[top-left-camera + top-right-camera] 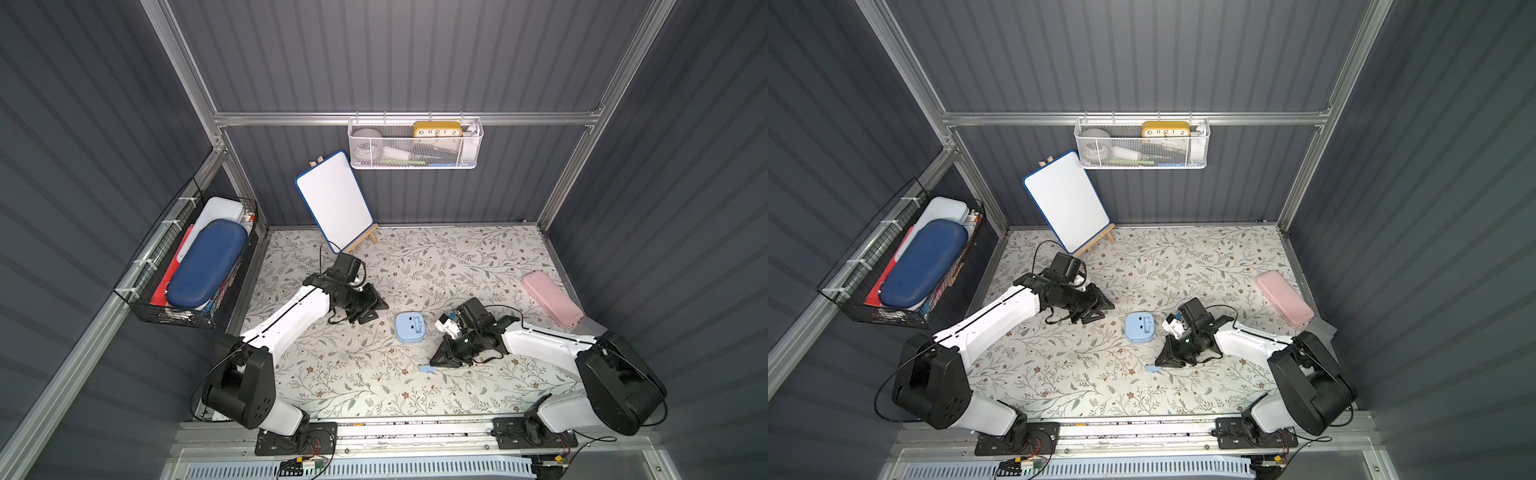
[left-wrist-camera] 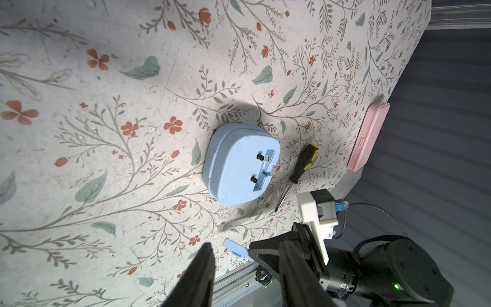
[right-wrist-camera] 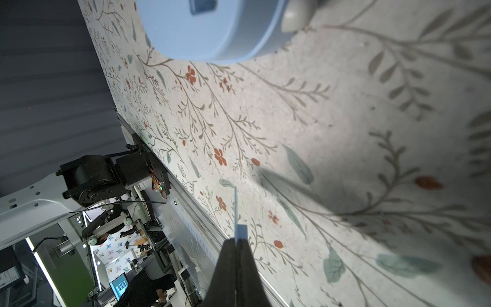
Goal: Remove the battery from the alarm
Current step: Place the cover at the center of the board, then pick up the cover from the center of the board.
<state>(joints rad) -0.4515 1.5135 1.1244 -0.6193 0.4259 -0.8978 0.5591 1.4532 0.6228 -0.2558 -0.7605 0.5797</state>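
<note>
alarm (image 1: 410, 328): light blue, lying face down near the middle of the floral counter (image 1: 374, 395). Its plain back faces up, and the left wrist view shows two small dark knobs and an open slot in it.
battery: no view lets me tell whether it sits in that slot.
left tool (image 1: 374, 313): at about 10 o'clock of the alarm, near it but apart. The jaws are partly spread with nothing between them.
right tool (image 1: 434, 365): at about 5 o'clock of the alarm, down near the counter. The jaws are pressed together on the cover piece (image 3: 239, 230), a thin flat light-blue plate seen edge-on in the right wrist view.
screwdriver (image 2: 303, 164): black-and-yellow handle, lying flat on the counter just beside the alarm and not touching it, on the side toward the pink case.
pink case (image 1: 552, 298): at about 3 o'clock of the alarm, well apart, by the counter's edge.
whiteboard (image 1: 332, 199): tilted on a small wooden easel at about 11 o'clock of the alarm, at the back of the counter.
</note>
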